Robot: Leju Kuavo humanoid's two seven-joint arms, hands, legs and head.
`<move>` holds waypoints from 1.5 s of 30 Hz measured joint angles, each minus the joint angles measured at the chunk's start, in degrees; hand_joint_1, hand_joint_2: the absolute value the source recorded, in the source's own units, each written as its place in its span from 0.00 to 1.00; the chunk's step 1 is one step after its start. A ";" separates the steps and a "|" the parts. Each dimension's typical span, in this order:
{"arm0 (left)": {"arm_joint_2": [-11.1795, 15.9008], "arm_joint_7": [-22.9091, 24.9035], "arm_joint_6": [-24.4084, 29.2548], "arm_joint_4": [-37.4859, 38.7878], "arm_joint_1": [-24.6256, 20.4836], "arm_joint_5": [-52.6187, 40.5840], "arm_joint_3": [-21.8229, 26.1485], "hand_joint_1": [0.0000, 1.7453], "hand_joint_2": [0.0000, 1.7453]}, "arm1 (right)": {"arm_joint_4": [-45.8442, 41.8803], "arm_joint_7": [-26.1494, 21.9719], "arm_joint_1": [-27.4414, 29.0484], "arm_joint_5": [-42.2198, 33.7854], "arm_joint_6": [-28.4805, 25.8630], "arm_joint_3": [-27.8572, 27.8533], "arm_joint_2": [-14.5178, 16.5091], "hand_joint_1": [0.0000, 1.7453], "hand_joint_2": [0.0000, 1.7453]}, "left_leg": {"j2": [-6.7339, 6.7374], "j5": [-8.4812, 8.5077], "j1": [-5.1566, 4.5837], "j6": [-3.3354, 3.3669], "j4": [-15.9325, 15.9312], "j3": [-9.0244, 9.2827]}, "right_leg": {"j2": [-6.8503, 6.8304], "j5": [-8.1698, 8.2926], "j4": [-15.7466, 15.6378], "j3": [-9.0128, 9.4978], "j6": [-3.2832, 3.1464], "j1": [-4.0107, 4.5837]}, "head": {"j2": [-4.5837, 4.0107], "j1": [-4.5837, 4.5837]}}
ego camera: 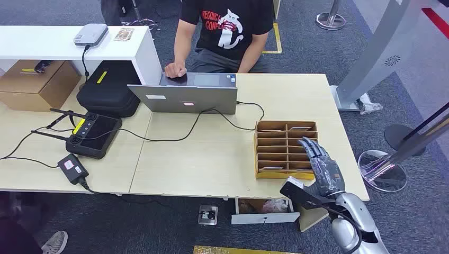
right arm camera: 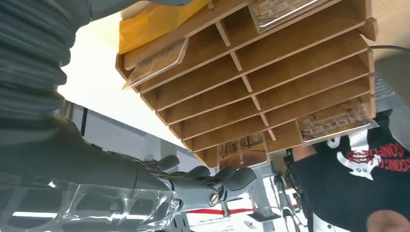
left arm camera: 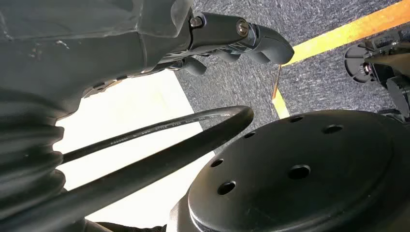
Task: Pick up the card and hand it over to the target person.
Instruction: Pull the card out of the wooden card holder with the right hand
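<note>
The right hand [ego camera: 321, 168] reaches in from the near right corner of the table [ego camera: 212, 153], its dark fingers [ego camera: 312, 148] stretched out flat and apart over the right column of the wooden card rack [ego camera: 286, 149], holding nothing; in the right wrist view the same fingers [right arm camera: 227, 180] lie just beside the far rim of the rack [right arm camera: 251, 82], close to a card [right arm camera: 243, 151] that sticks out of a far slot, though whether they touch it cannot be told; more cards sit in other slots, one [right arm camera: 333, 121] in the neighbouring far compartment and one [right arm camera: 154, 63] in a slot at the near end of the rack; in the head view a card [ego camera: 299, 127] shows in the far right slot and another [ego camera: 272, 169] in the near left one; the left hand [left arm camera: 232, 34] hangs low over grey carpet, and whether its fingers are spread or curled cannot be told; beyond the rack a grey laptop [ego camera: 185, 95] stands on the table, its cable [ego camera: 233, 119] trailing across the wood; behind it sits a person [ego camera: 222, 32] in a black printed T-shirt, one hand [ego camera: 174, 69] on the laptop; farther left lie a black controller with antennas [ego camera: 92, 135] and a black case [ego camera: 108, 90].
</note>
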 joint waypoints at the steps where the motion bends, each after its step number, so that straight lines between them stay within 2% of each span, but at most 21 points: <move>1: -0.01 0.00 0.00 -0.01 0.01 0.00 0.00 0.00 1.00 | -0.12 -0.26 0.11 -0.85 0.15 -0.45 0.05 0.00 1.00 | 0.00 0.00 0.00 0.00 0.00 0.00 | 0.00 0.00 0.00 0.00 0.00 0.00 | 0.00 0.00; 7: -0.17 0.05 0.09 0.00 0.10 0.48 0.01 0.00 1.00 | -4.72 -1.06 2.75 -4.82 0.79 -5.15 -0.62 0.00 1.00 | -0.09 -0.01 -0.02 0.01 0.05 -0.06 | -0.09 -0.05 0.06 -0.05 0.01 -0.02 | 0.00 0.00; 12: -0.38 0.13 0.15 0.27 0.04 1.22 0.06 0.00 1.00 | -8.21 0.18 5.18 -2.42 1.58 -7.65 -0.85 0.00 1.00 | -0.17 -0.02 -0.03 0.01 0.07 -0.06 | -0.15 -0.08 0.08 -0.05 0.02 -0.03 | 0.00 0.00; 27: -0.72 0.13 0.31 0.83 0.03 1.64 0.00 0.00 1.00 | -8.26 1.32 6.34 0.66 2.42 -8.46 0.28 0.00 1.00 | -0.05 -0.02 -0.02 0.00 0.06 -0.04 | -0.04 -0.04 0.06 -0.06 0.01 -0.02 | 0.00 0.00; 36: -0.76 0.15 0.30 0.82 0.10 1.43 0.00 0.00 1.00 | -3.08 3.01 4.22 6.13 -0.08 -6.99 1.27 0.00 1.00 | 0.01 -0.02 0.00 -0.01 0.03 0.00 | 0.03 -0.01 0.02 -0.03 0.01 -0.01 | 0.00 0.00; 45: -0.61 0.19 0.34 0.55 0.05 0.57 0.00 0.00 1.00 | -2.01 3.54 4.67 6.93 -1.31 -7.86 1.43 0.00 1.00 | -0.02 -0.02 0.00 -0.01 0.03 -0.01 | 0.00 -0.03 0.03 -0.02 0.00 0.00 | 0.00 0.00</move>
